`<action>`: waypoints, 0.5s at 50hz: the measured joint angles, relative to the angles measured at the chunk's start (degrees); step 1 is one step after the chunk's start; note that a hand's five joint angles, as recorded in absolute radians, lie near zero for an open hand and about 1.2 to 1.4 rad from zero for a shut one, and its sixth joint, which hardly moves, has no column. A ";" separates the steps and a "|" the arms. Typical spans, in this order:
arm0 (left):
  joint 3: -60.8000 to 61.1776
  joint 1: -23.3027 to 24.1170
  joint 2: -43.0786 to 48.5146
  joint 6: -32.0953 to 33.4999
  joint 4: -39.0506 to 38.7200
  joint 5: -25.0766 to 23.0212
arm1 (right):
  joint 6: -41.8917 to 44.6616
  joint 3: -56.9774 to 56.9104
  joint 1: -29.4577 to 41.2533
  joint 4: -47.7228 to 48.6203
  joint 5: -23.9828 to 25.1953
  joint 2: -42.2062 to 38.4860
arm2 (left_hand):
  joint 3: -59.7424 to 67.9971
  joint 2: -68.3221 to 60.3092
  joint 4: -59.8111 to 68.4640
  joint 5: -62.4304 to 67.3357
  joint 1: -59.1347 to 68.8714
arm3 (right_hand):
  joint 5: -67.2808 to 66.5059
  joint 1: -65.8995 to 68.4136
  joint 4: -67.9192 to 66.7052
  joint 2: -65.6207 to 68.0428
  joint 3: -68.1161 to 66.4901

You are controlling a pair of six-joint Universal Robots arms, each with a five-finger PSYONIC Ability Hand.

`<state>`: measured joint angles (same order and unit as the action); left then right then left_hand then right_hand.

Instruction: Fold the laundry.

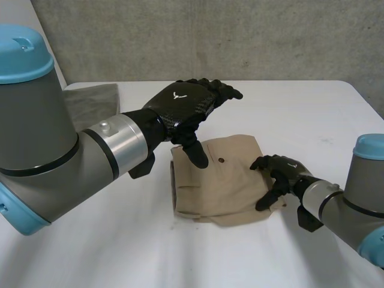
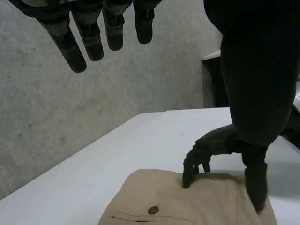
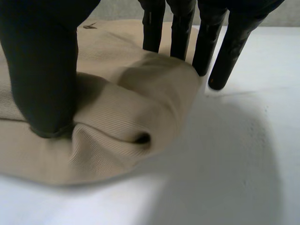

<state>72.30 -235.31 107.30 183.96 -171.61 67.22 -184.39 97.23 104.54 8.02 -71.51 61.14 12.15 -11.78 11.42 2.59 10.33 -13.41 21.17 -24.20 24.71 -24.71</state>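
Observation:
Folded tan shorts with a dark button lie in the middle of the white table. My right hand is at their right edge. In the right wrist view its thumb presses into the shorts while its fingers stand at the folded edge, a ridge of cloth bunched between them. My left hand hovers open above the shorts' far left part, fingers straight, thumb pointing down. The left wrist view shows that thumb over the shorts and the right hand clawed on the edge.
A grey cloth lies at the table's back left, behind my left arm. A concrete wall runs close behind the table's far edge. Bare white tabletop surrounds the shorts.

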 measured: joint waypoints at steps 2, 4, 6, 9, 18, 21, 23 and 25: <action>0.06 0.01 0.05 0.00 -0.01 0.00 | 0.00 -1.13 0.51 0.55 -0.18 -0.92 | 0.00 0.00 0.00 0.00 0.00 | -6.67 5.07 -7.63 7.91 -7.69; 0.13 0.02 0.17 0.00 -0.03 0.00 | 0.00 -2.77 1.13 0.98 -0.37 -2.12 | 0.00 0.00 0.00 0.00 0.00 | -15.12 12.74 -17.68 17.36 -16.59; 0.14 0.02 0.22 0.00 -0.04 0.00 | 0.03 -3.82 1.51 1.11 -0.44 -2.86 | 0.00 0.00 0.00 0.00 0.00 | -21.90 17.73 -25.59 24.49 -22.55; 0.17 0.02 0.31 0.00 -0.04 -0.01 | 0.07 -5.44 1.99 1.11 -0.51 -4.03 | 0.00 0.00 0.00 0.00 0.00 | -30.28 24.34 -35.27 33.02 -29.29; 0.22 -0.10 0.37 -0.06 -0.01 0.01 | 0.66 -9.96 2.19 -1.12 -1.24 -8.37 | 0.00 0.00 0.00 0.00 0.00 | -37.98 30.21 -38.19 36.86 -36.08; 0.26 -0.13 0.32 -0.07 0.00 0.02 | 0.87 -9.92 1.95 -2.72 -1.25 -7.85 | 0.00 0.00 0.00 0.00 0.02 | -21.15 15.04 -19.98 19.27 -19.04; 0.30 -0.12 0.27 -0.06 0.00 0.02 | 0.93 -9.58 1.79 -3.66 -1.11 -6.90 | 0.00 0.00 0.00 0.00 0.02 | -3.84 3.39 -1.29 6.56 -7.96; 0.35 -0.12 0.23 -0.05 -0.01 0.02 | 0.94 -8.97 1.68 -4.35 -0.88 -5.56 | 0.00 0.00 0.00 0.00 0.02 | -1.58 1.01 1.44 2.94 -3.04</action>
<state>72.65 -235.43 107.53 183.91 -171.62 67.24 -183.46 88.26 106.22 3.67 -72.39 55.58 12.15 -11.78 11.42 2.59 10.35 -14.99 22.18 -22.76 27.65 -27.75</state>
